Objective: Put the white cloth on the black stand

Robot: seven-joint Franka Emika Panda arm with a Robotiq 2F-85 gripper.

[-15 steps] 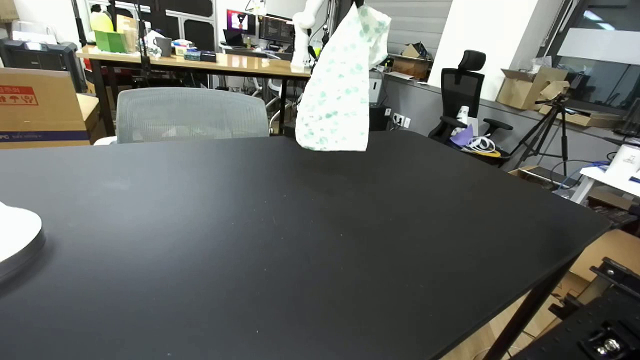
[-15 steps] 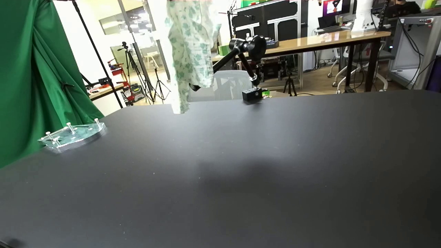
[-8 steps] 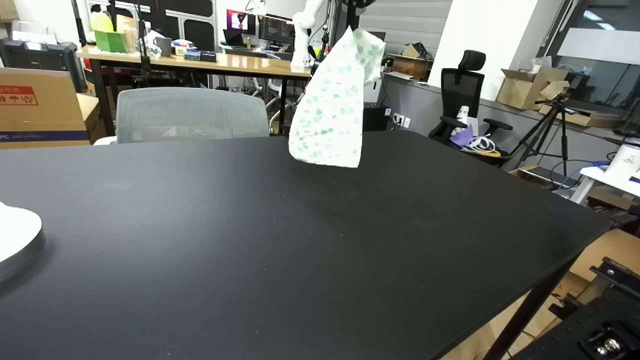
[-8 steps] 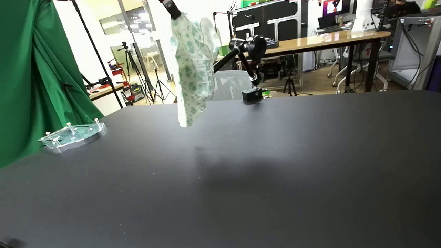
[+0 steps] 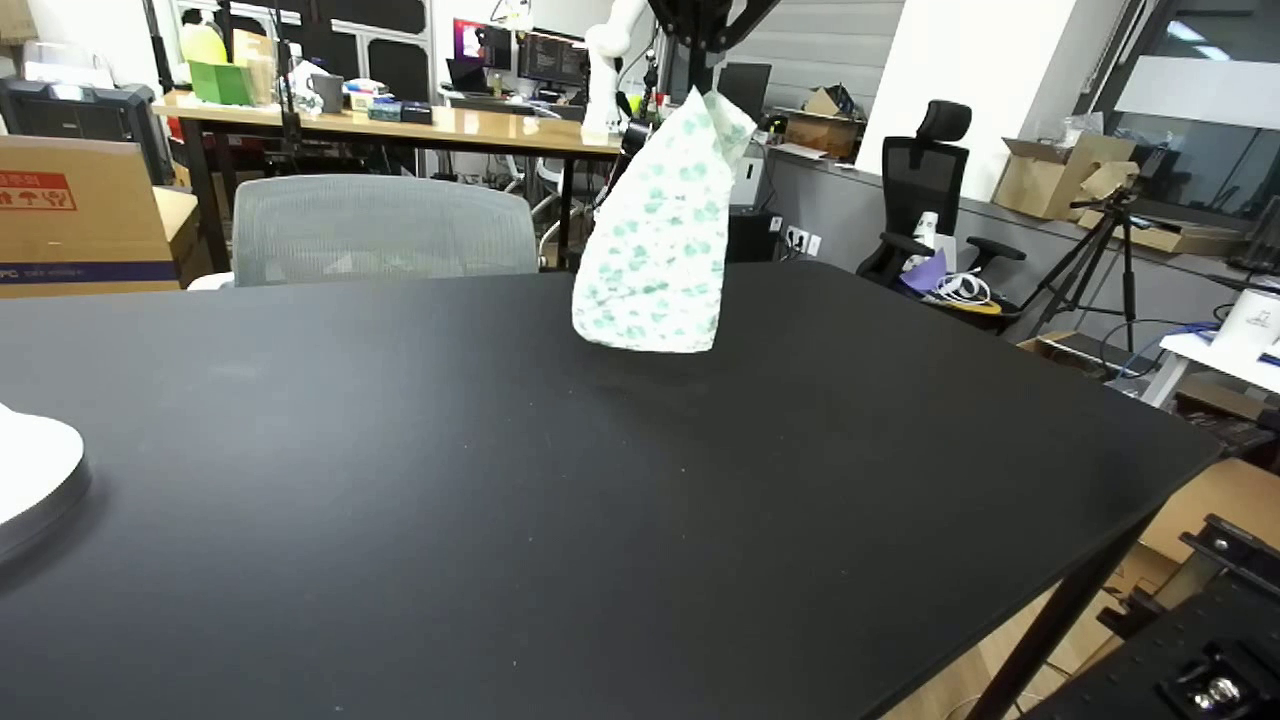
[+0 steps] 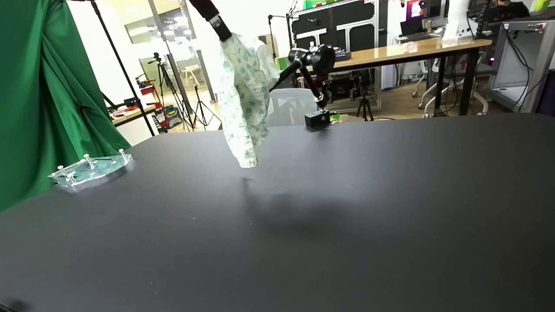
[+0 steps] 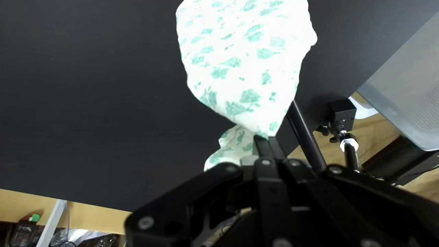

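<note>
White cloth [image 7: 240,65] with a green floral print, suspended above a black desk [image 5: 480,520] by a two-fingered hand [image 7: 266,139]. The fingers [image 7: 263,148] are pressed together on the fabric, pinching it at its peak, so that a long panel falls on one side and a shorter flap on the other. In both exterior views the long panel narrows upward to the grip and its lower end hangs over the desk top.

The black articulated stand [image 6: 310,82] rises from a block base [image 6: 318,119] at the edge of the desk. In an exterior view its knob joint [image 6: 324,60] lies near the cloth, to the right in the frame, and from there a slanting rod runs down and leftward to pass behind the fabric. In the wrist view the rod [image 7: 307,137] meets the outline of the cloth just beside the fingers; whether rod and cloth touch cannot be told from these angles.

Well apart from the cloth, a clear plate [image 6: 91,171] set with upright screws lies beside a green curtain [image 6: 56,108]. Beyond the desk stand a grey mesh chair [image 5: 385,230] and a black office chair [image 5: 925,180] with a headrest.
</note>
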